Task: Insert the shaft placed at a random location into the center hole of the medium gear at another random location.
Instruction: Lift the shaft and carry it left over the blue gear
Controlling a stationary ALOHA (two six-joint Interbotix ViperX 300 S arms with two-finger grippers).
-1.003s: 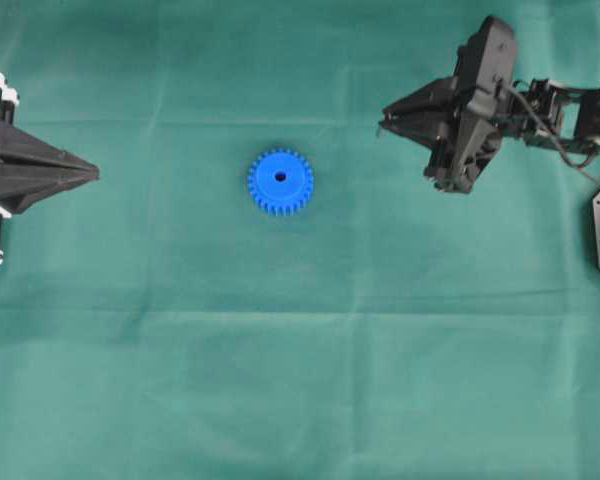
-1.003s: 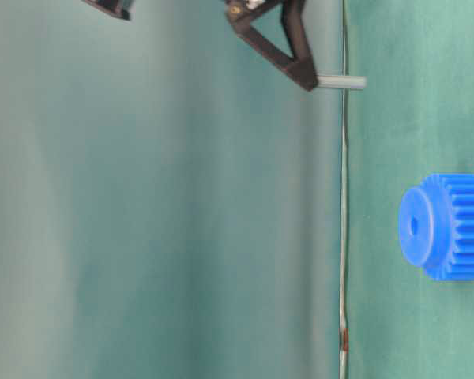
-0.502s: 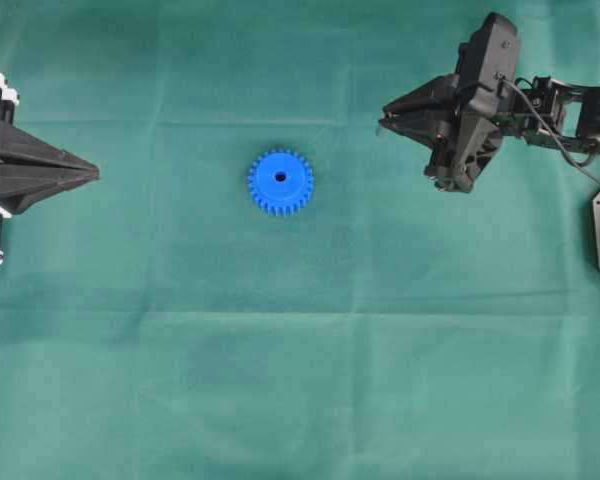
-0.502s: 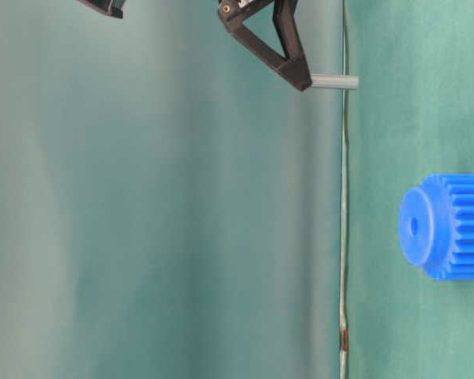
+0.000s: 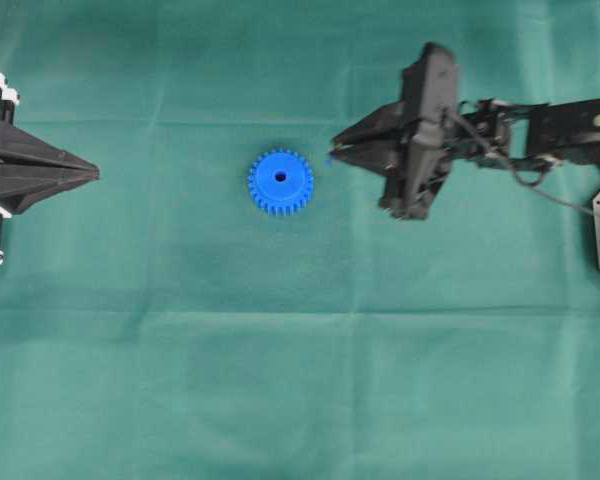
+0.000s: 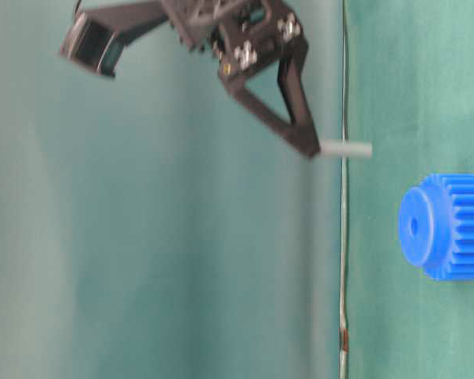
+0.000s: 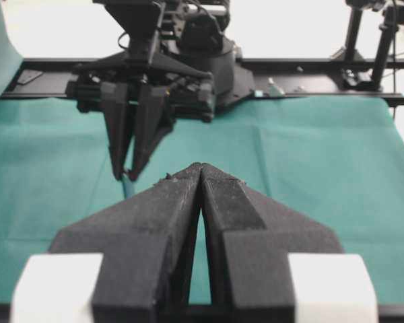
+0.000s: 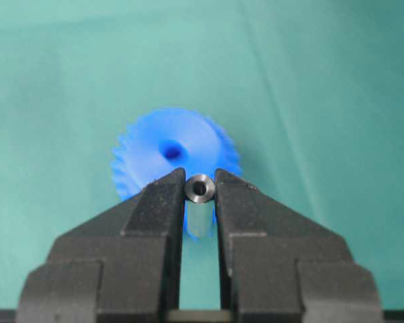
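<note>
Gripping the shaft between its fingertips, right gripper hangs above the green cloth, pin pointing down. Medium gear lies flat just beyond those tips, center hole uncovered. Left gripper, pressed closed with nothing between, sits well apart.

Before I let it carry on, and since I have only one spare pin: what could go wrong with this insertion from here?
The shaft is pinched only near its top end by the right gripper, so contact with the hub could tilt it or make it slip. In the overhead view the gripper's tips are still beside the medium gear, not over the center hole; coming down early would strike the teeth. The gear lies loose on the green cloth, so an off-center push may shift it.
</note>
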